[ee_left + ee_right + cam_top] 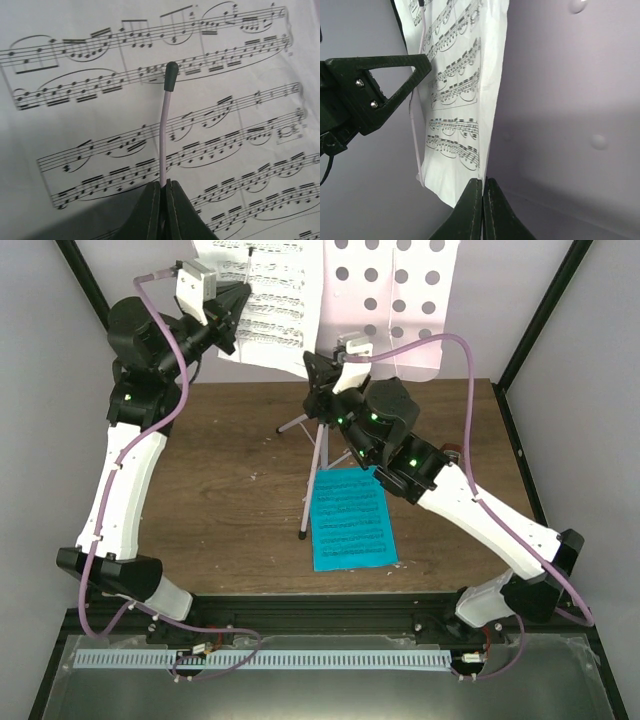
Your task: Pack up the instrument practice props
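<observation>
The left pincer (162, 186) is clenched on a thin pale pink wire page-retainer (163, 140). The wire rises from between its dark fingers and ends in a dark rubber cap (171, 77) above them. Directly behind the wire, filling the view beyond this pincer, stands the white paper music sheet (100, 125) printed with black notation.

To the right of the left pincer, and lower, the right pincer (482, 184) has its jaws pressed together. Their tips sit at the white sheet's lower corner, where the paper meets the pale pink hole-dotted desk (560, 100) of the music stand. Whether anything is pinched between them I cannot tell. From this pincer the sheet runs up and to the left, and the desk spreads away to the right.

In the overhead view, the stand's pale pink tripod pole (313, 475) drops below the right pincer to the brown wooden table (220, 490). The cyan paper music sheet (352, 525) lies flat on the table just right of the pole, nearer the arm bases than the right pincer.
</observation>
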